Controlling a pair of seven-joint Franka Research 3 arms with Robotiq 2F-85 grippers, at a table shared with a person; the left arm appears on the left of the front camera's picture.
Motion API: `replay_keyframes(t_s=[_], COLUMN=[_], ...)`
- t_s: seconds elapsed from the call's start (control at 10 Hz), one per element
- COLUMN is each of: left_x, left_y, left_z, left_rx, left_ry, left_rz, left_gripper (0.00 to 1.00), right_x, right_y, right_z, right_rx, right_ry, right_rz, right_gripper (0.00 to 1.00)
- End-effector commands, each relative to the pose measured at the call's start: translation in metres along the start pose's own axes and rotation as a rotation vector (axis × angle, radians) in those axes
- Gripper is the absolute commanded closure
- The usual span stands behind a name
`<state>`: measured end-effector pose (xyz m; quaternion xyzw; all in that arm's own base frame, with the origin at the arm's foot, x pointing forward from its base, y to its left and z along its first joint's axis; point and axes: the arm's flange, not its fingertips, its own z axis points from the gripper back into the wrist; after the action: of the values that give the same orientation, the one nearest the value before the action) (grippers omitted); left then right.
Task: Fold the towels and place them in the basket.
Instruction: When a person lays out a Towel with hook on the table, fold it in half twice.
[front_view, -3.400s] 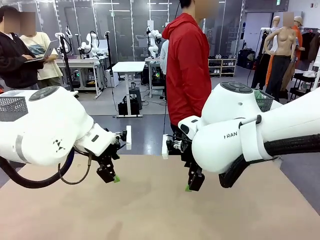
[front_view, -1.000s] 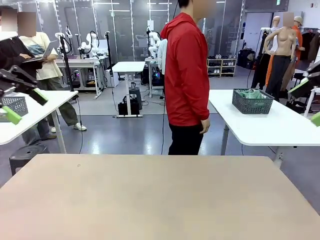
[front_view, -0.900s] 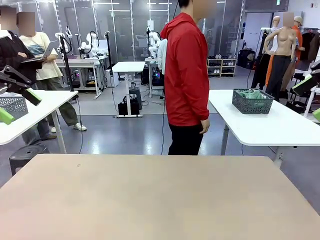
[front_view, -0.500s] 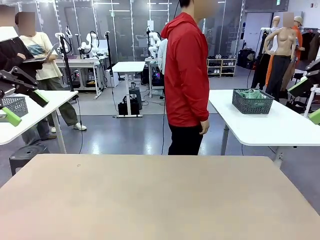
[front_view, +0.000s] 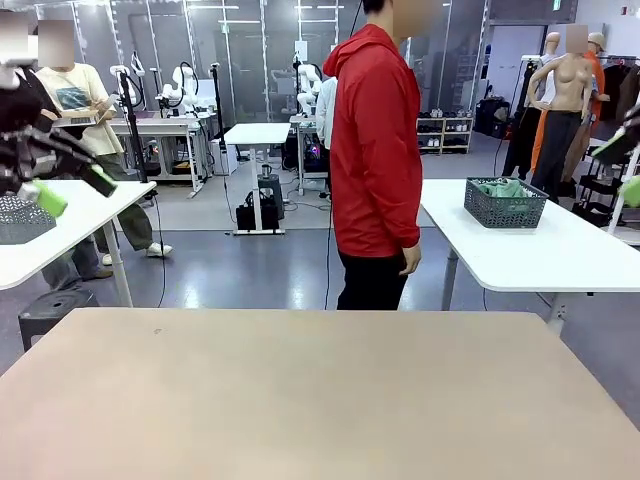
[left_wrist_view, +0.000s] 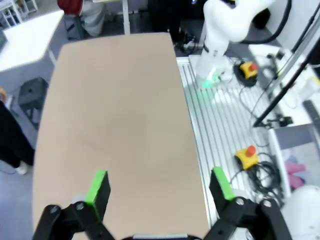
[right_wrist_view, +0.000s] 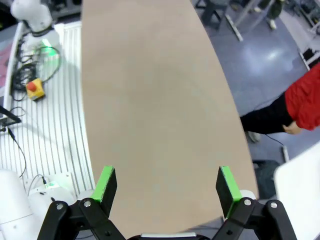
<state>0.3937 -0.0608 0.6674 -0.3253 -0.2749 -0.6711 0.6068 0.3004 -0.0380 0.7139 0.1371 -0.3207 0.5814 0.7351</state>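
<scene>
Mint-green towels (front_view: 503, 187) in a basket (front_view: 505, 212) far beyond both gaping jaws look soft, limp: pinch a corner.

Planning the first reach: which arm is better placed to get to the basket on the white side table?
Probably right. The basket stands on the side table at the robot's right, and the open right gripper hangs on that side; the open left gripper hangs at the opposite edge.
</scene>
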Motion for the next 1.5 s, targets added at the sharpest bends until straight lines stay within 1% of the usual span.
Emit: replay_keyframes(t_s=[0.0, 0.2, 0.3, 0.5, 0.6, 0.8, 1.0, 1.1, 1.3, 1.4], left_x=[0.015, 0.015, 0.010, -0.002, -0.008, -0.013, -0.008, -0.006, -0.006, -0.008], left_y=[0.016, 0.011, 0.003, -0.014, -0.021, -0.027, -0.033, -0.034, -0.036, -0.035], left_z=[0.038, 0.074, 0.090, 0.113, 0.124, 0.141, 0.154, 0.158, 0.160, 0.161], left_rx=[-0.023, -0.001, 0.029, 0.156, 0.197, 0.242, 0.258, 0.275, 0.299, 0.302], left_ry=[-0.030, -0.030, -0.035, -0.067, -0.080, -0.091, -0.072, -0.062, -0.047, -0.046], left_rz=[0.016, 0.056, 0.090, 0.141, 0.130, 0.110, 0.119, 0.120, 0.125, 0.129], left_gripper=[0.00, 0.00, 0.00, 0.00, 0.00, 0.00, 0.00, 0.00, 0.00, 0.00], right_x=[0.012, 0.006, -0.001, -0.015, -0.024, -0.036, -0.043, -0.045, -0.045, -0.044], right_y=[-0.031, -0.050, -0.051, -0.049, -0.048, -0.048, -0.049, -0.049, -0.047, -0.048], right_z=[0.025, 0.046, 0.054, 0.063, 0.066, 0.068, 0.064, 0.064, 0.065, 0.067], right_rx=[0.020, 0.058, 0.066, 0.062, 0.057, 0.054, 0.047, 0.045, 0.089, 0.088], right_ry=[0.058, 0.051, 0.045, 0.017, 0.005, -0.016, -0.042, -0.058, -0.062, -0.061], right_rz=[-0.022, 0.015, 0.023, 0.006, 0.010, -0.008, -0.012, -0.029, -0.045, -0.041], right_gripper=[0.00, 0.00, 0.00, 0.00, 0.00, 0.00, 0.00, 0.00, 0.00, 0.00])
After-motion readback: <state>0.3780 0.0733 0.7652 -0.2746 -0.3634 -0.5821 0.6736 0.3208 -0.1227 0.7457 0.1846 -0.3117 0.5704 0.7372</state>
